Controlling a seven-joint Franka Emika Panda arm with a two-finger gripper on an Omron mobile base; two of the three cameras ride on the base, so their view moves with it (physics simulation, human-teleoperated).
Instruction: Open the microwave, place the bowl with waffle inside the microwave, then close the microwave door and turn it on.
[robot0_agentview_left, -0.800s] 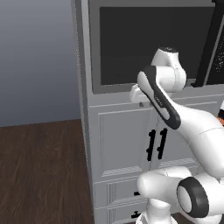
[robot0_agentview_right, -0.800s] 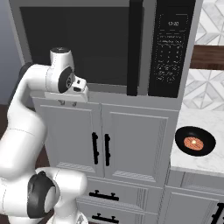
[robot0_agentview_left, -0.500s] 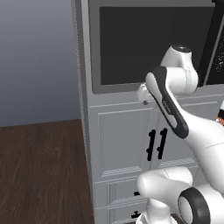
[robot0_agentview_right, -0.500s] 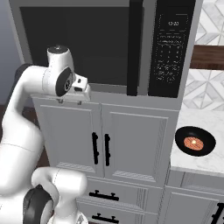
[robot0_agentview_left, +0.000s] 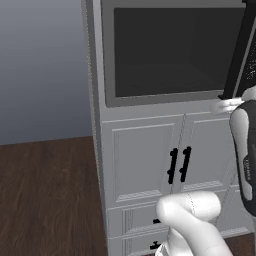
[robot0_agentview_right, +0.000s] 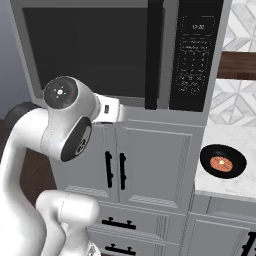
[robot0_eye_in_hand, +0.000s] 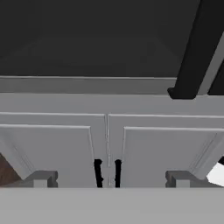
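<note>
The microwave (robot0_agentview_right: 95, 55) is built in above grey cabinets, with its control strip (robot0_agentview_right: 196, 55) on the right. The microwave door (robot0_agentview_left: 175, 50) is shut; its black bar handle (robot0_agentview_right: 154, 55) (robot0_eye_in_hand: 197, 48) runs down the right side of the glass. A dark bowl with a round orange waffle (robot0_agentview_right: 222, 161) sits on the marble counter at the right. My gripper (robot0_eye_in_hand: 110, 179) (robot0_agentview_right: 116, 110) is open and holds nothing. It hovers just below the door's lower edge, left of the handle's bottom end. Its white hand (robot0_agentview_left: 226, 105) shows beside the handle's foot.
Grey panelled cabinet doors with short black handles (robot0_agentview_right: 115, 170) stand under the microwave, with drawers (robot0_agentview_right: 120, 225) below them. The marble counter (robot0_agentview_right: 225, 185) runs to the right. Dark wooden floor (robot0_agentview_left: 45, 200) lies open at the left.
The arm has swung to the right and the hand has moved along the microwave's lower edge toward the handle. The bowl and the door have not moved.
</note>
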